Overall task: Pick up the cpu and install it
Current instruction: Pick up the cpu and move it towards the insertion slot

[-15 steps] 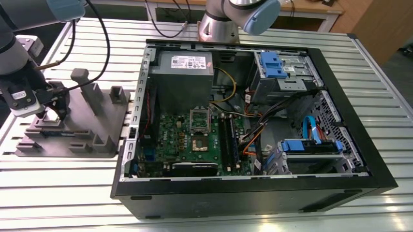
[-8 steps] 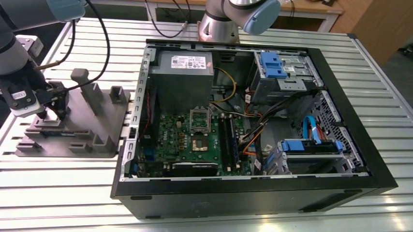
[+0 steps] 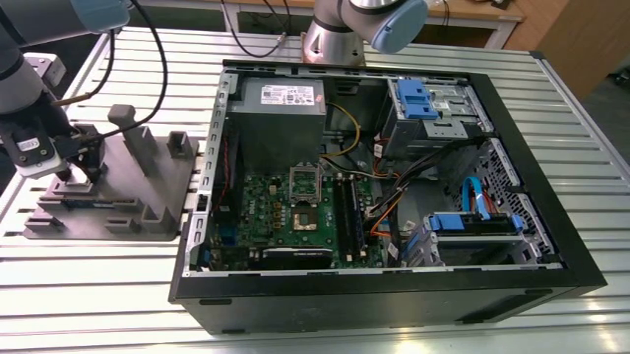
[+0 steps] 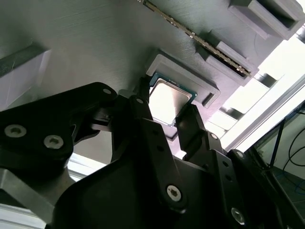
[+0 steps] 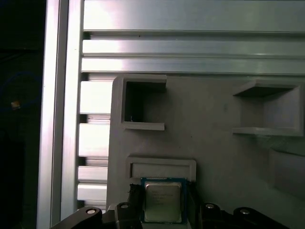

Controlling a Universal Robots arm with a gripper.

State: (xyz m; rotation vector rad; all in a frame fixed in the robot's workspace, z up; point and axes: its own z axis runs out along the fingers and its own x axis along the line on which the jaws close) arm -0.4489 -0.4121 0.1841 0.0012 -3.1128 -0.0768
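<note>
My hand is drawn in narrow on the cpu. One of my fingers stands at each of two opposite edges, and both appear to be touching. The shiny lid shows between them in both wrist views, and in the first wrist view the cpu reads as a flat square with a thin darker rim. It lies in a shallow walled pocket of the grey tray and is not yet raised. In the exterior view my hand is low over the tray, at that view's left. The tray rests on the slatted metal surface.

Done well, as I judge it, this grip sits centred on the edges, with equal contact on both sides and the chip kept level. The pocket walls lie just beside the chip, so a skewed or sideways pull could wedge it. Light pressure should be enough for so thin a part.

The open computer case lies well apart, toward the exterior view's right. Its motherboard carries the socket, which is bare.

Faint print crosses the cpu's lid, and a white label sits on the power supply. Neither can be read.
</note>
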